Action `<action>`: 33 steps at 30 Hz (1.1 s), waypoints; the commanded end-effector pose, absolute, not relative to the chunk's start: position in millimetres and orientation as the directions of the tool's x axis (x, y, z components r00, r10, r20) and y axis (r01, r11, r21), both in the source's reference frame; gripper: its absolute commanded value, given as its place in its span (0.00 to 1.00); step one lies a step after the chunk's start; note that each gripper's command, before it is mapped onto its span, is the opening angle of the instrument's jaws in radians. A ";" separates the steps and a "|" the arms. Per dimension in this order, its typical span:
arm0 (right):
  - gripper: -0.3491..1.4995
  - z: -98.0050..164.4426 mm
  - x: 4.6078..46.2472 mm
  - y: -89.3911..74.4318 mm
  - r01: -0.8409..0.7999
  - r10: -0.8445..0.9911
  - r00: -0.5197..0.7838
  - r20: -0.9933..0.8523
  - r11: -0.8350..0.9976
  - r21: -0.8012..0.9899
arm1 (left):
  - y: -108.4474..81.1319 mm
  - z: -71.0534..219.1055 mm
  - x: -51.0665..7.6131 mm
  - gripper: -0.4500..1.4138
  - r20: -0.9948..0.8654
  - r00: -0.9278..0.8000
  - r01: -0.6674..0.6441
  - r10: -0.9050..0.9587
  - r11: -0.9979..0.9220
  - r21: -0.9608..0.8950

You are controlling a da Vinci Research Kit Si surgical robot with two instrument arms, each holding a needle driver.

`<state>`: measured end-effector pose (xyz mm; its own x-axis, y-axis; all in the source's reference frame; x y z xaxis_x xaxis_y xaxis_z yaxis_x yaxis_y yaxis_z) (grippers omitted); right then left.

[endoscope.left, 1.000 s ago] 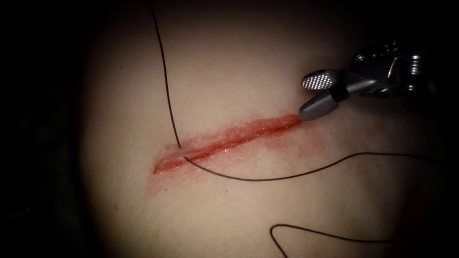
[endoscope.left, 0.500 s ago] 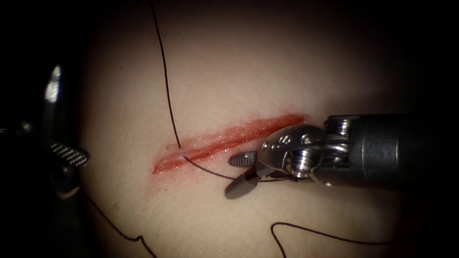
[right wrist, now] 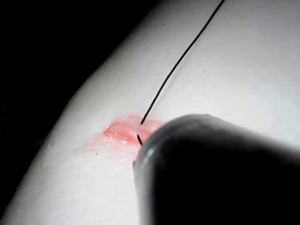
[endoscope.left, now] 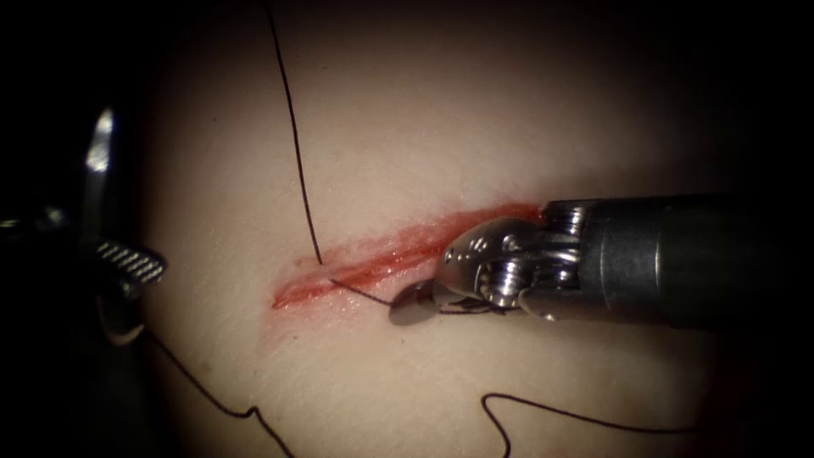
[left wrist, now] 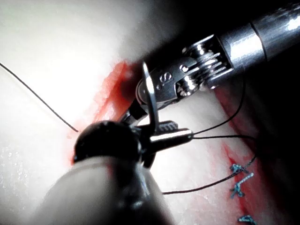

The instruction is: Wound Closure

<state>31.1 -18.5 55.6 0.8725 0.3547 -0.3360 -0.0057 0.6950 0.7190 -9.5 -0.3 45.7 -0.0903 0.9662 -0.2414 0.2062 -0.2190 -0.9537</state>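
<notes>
The tissue [endoscope.left: 475,127] carries the cut [endoscope.left: 373,259]; at its 5 o'clock the right gripper [endoscope.left: 413,304] clamps the thread [endoscope.left: 298,161]. The left gripper [endoscope.left: 119,284] grips the needle [endoscope.left: 96,165] mid-curve, off the tissue.

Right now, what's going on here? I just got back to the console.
The right tool has its fingers shut on the thread just below the cut, close to where the thread leaves the tissue. The left tool waits off the cut's left end, holding the needle at about mid-curve, clear of the tissue. One strand runs up from the cut; slack thread lies below it.
</notes>
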 end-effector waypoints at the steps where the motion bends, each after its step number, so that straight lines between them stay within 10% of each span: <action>1: 0.00 55.8 30.0 -17.9 -0.009 0.351 0.880 -0.319 0.685 0.728 | -0.5 46.3 -10.0 0.00 -0.241 -0.091 0.207 0.966 -0.219 -0.954; 14: 0.00 61.2 5.4 -8.8 -0.194 0.353 0.926 -0.134 0.750 0.632 | 1.6 47.4 -8.9 0.00 -0.226 -0.015 0.134 0.974 -0.222 -0.966; 33: 0.00 65.3 -14.5 -4.4 -0.399 0.454 0.891 0.020 0.759 0.514 | 1.8 47.4 -8.7 0.00 -0.226 0.019 0.103 0.974 -0.227 -0.969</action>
<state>-15.2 -4.6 64.8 0.8876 0.4599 0.0250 -0.4058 0.7550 0.5151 -8.2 2.0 46.9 0.0195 0.9739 -0.2259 0.1022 -0.2267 -0.9686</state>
